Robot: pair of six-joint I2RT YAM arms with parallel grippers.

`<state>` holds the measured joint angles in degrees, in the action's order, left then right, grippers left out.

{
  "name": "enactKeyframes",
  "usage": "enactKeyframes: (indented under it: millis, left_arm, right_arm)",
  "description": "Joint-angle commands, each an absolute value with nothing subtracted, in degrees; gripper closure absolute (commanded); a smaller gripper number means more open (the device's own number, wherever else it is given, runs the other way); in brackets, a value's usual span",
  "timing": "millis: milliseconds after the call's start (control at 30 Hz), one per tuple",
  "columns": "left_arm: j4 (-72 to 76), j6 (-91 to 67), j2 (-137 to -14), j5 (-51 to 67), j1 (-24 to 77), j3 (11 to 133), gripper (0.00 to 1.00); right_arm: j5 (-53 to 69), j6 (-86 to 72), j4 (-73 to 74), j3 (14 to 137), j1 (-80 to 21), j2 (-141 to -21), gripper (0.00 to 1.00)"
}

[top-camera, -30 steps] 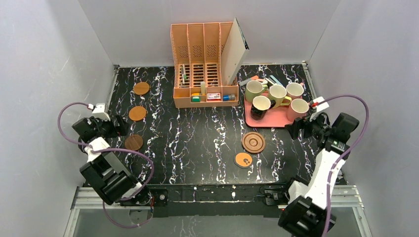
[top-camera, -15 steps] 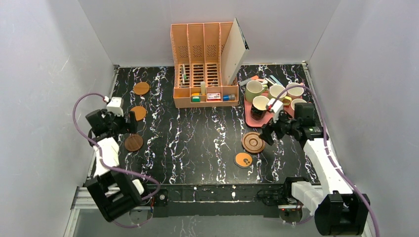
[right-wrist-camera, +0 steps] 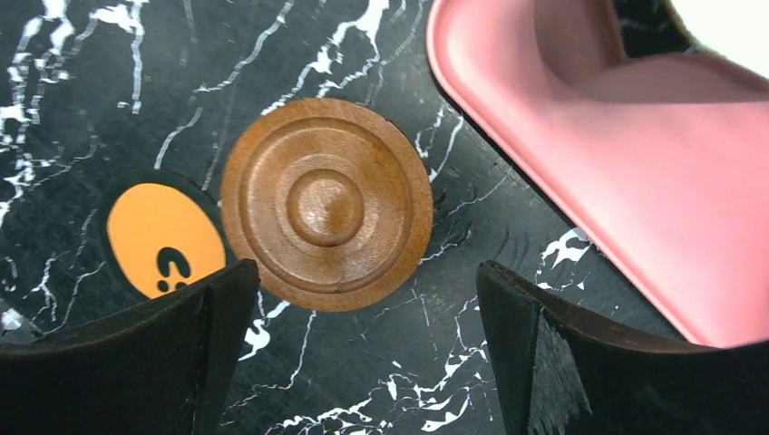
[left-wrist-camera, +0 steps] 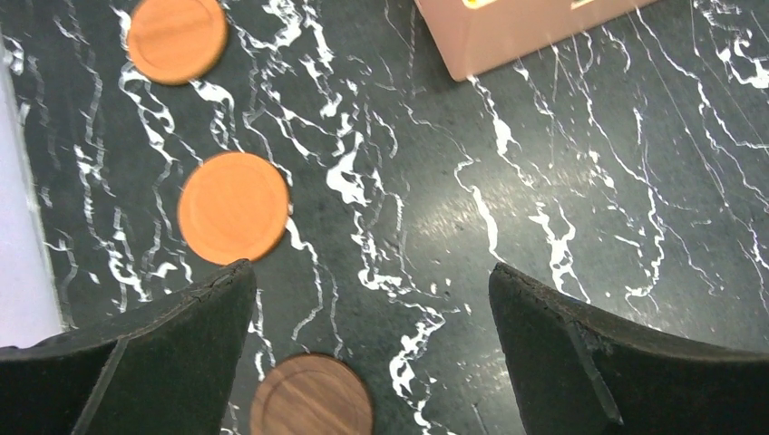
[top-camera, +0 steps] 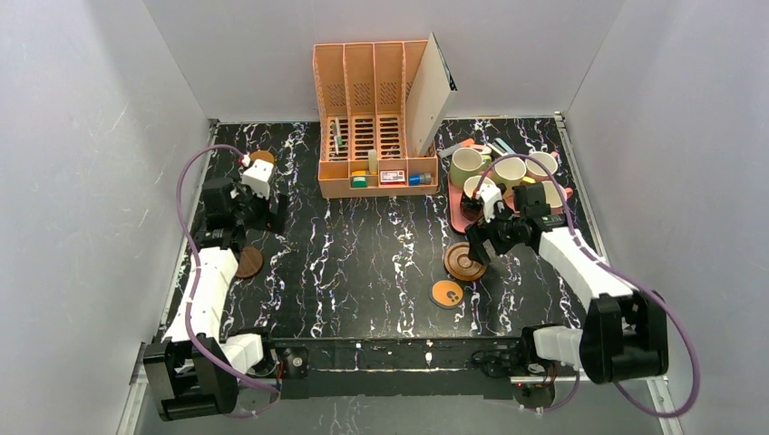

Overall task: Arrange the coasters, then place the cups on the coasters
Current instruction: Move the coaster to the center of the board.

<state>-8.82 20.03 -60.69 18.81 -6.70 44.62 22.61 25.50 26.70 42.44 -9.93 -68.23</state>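
Down the left side lie two plain orange-brown coasters and a dark brown coaster. My left gripper hovers open above the bare table just right of them, holding nothing; from above, the left gripper hides the middle disc. The ringed wooden coaster and the orange marked coaster lie close together. My right gripper hangs open and empty beside the ringed disc. On the pink tray stand the olive, yellow, white and black cups; my right arm covers the pink cup.
A peach desk organizer with small items and a leaning white board stands at the back centre. Loose pens lie behind the tray. Grey walls close in the table on three sides. The tray's corner is just right of my right gripper.
Both arms swung in from the table's sides. The left gripper moved right, past the coaster column; the right gripper moved left from the tray to the ringed coaster. Both stayed open.
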Motion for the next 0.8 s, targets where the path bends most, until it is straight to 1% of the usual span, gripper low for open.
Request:
enactKeyframes:
  millis: [0, 267, 500, 633, 767]
  left_arm:
    - [-8.8, 18.4, -57.9, 20.2, -5.3, 40.5, 0.02]
    - [-9.5, 18.1, -53.6, 21.6, -4.9, 36.6, 0.02]
    - [-8.1, 15.3, -48.5, 23.0, -4.9, 34.3, 0.02]
    - [-7.2, 14.6, -47.1, 22.7, -4.9, 33.3, 0.02]
    - [-6.6, 14.0, -47.4, 24.1, -4.9, 33.3, 0.02]
  right_arm:
    - [19.0, 23.5, 29.1, 46.6, -10.1, -73.1, 0.02]
    - [18.5, 23.0, 29.0, 46.6, -10.2, -79.0, 0.02]
    - [22.9, 22.9, 31.2, 47.9, -11.4, -83.5, 0.02]
    - [24.4, 23.4, 31.2, 48.0, -17.3, -83.8, 0.02]
    - [24.9, 23.7, 30.4, 50.1, -28.8, -85.7, 0.02]
